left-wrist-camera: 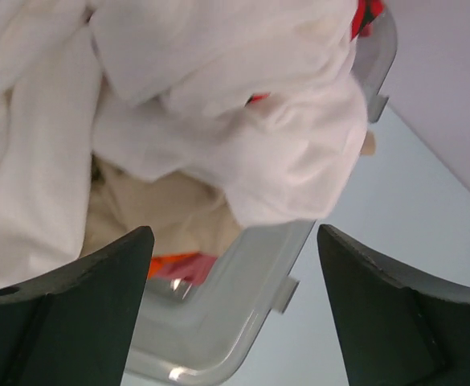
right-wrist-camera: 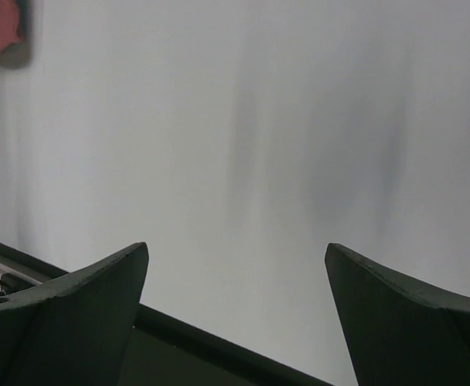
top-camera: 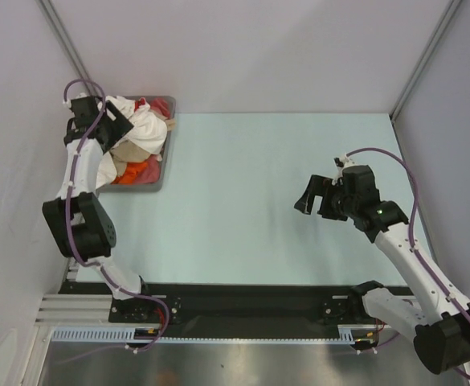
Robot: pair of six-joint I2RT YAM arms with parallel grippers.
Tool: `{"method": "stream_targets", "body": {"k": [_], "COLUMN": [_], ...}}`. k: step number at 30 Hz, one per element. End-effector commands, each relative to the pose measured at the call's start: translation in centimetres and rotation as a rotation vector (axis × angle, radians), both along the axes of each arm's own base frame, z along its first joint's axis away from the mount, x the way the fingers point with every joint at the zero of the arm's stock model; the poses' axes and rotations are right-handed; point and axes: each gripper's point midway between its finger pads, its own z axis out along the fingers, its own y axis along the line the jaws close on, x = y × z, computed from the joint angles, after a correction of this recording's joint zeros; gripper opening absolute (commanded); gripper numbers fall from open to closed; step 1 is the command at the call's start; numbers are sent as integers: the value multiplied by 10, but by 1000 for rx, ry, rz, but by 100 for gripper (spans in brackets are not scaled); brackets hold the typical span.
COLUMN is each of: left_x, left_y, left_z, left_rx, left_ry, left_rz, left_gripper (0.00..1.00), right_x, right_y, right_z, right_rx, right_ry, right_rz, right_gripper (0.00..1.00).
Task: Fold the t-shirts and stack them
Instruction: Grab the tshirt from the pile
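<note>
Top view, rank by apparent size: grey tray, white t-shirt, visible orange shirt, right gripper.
1. grey tray
2. white t-shirt
3. right gripper
4. orange shirt; the gripper sits nearer the camera, the shirt mostly buried.

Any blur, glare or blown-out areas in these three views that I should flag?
Top view: sharp and evenly lit, with a soft sheen on the metal strip at the near edge. Left wrist view: the white shirt is close and nearly blown out, its folds soft; there is a small glint on the tray rim. Right wrist view: the table shows faint streaky shadows, and the far tray is blurred.
</note>
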Motion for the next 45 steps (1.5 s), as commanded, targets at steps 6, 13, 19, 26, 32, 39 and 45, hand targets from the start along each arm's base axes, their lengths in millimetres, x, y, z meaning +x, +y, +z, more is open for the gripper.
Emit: {"method": "stream_targets", "body": {"k": [6, 13, 19, 26, 32, 39, 45], "left_x": [68, 91, 88, 112, 109, 32, -57], "left_y": [17, 36, 46, 28, 0, -114, -259], "left_z": [35, 38, 13, 11, 75, 278, 350], "left_rx": [5, 86, 116, 80, 84, 47, -54], "left_ry": [-52, -63, 12, -13, -128, -573, -771], "left_rz": [0, 28, 59, -75, -134, -350, -682], "left_gripper": [86, 86, 86, 56, 0, 1, 0], "right_x": [16, 20, 14, 6, 0, 0, 6], "right_y": [22, 33, 31, 27, 24, 9, -21], "right_z": [4, 5, 2, 3, 21, 74, 131], "right_rx": [32, 32, 21, 10, 22, 36, 43], "right_ry": [-15, -9, -9, -13, -40, -192, -309], "right_rz": [111, 173, 179, 183, 170, 83, -107], "right_gripper": [100, 100, 100, 100, 100, 100, 100]}}
